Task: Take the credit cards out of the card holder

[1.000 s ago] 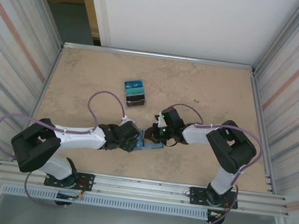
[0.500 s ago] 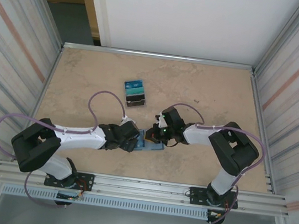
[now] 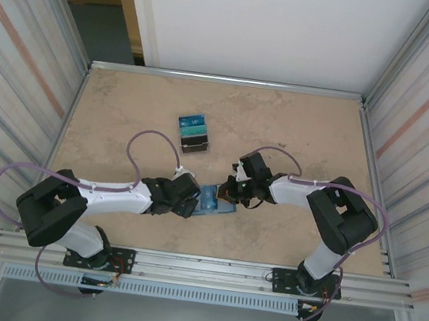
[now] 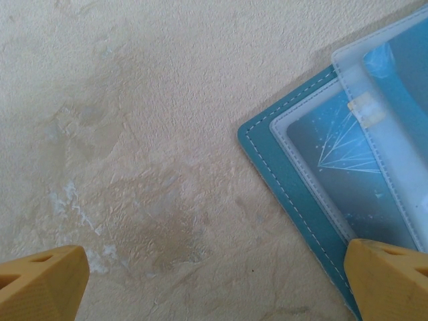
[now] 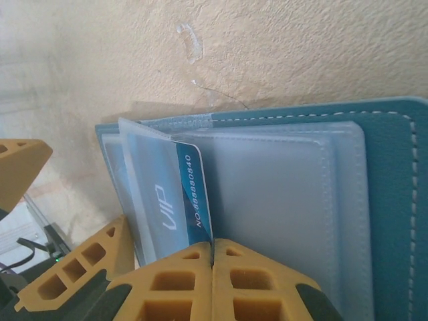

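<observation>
Starting at the left, my left pincer (image 3: 190, 199) sits at the left end of the card holder (image 3: 210, 201) with its jaws spread wide. Its wrist view puts one yellow fingertip (image 4: 41, 284) over bare table (image 4: 134, 134) and the other at the holder's stitched edge; I cannot tell whether that one presses down or only hovers. The holder lies open, pockets up, near the middle of the table, its long axis running left to right between my two pincers. My right pincer (image 3: 230, 192) meets it from the right, jaws together and clamped on the edge of a blue VIP card (image 5: 175, 194) that stands partly out of a clear pocket. That card's short axis points straight from my fingertips into the pocket, so I judge the pull must run back along it, rightward. From above I see a small stand holding cards (image 3: 192, 134), farther back and left; the right wrist view gives the pinch itself, too small to read from above.
</observation>
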`<state>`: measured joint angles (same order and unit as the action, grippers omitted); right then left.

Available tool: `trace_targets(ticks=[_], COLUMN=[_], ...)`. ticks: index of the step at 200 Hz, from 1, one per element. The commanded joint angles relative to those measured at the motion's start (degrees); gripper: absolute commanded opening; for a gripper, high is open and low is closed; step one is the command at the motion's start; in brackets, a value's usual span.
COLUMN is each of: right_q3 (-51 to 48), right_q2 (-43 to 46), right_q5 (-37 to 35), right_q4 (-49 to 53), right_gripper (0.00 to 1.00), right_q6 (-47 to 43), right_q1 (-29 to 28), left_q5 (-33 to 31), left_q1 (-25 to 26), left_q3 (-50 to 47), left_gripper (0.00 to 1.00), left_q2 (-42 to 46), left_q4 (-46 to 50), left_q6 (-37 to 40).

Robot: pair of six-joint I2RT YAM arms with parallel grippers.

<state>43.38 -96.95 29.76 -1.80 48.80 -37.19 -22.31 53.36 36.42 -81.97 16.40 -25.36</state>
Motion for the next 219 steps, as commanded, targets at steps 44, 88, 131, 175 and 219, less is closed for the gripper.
trace_targets(ticks=[44, 88, 131, 175, 219], right_q3=[1.96, 1.89, 1.5, 1.17, -0.68], right_q2=[1.07, 0.95, 1.5, 1.5, 3.28], right_q5=[-1.65, -1.81, -1.7, -1.36, -0.78], right_q4=[2.11, 1.8, 1.89, 1.65, 1.28], right_gripper=[0.0, 0.0, 0.0, 0.0, 0.0], right_q6=[-1.68, -1.47, -1.51, -1.52, -1.48], right_q1=[0.58, 0.45, 0.61, 0.92, 2.76], left_q5=[-1.6, -1.49, -1.44, -1.44, -2.26], left_q1=[0.3, 0.06, -0.52, -0.64, -0.74], left_q3=[3.1, 6.26, 8.26, 8.75, 8.48], left_gripper=[0.99, 0.99, 0.99, 0.99, 0.99], left_q2=[2.65, 0.34, -5.16, -7.91, -8.73], left_q4=[0.08, -3.91, -3.53, -2.76, -1.04], left_q6=[5.02, 8.87, 10.08, 10.42, 10.54])
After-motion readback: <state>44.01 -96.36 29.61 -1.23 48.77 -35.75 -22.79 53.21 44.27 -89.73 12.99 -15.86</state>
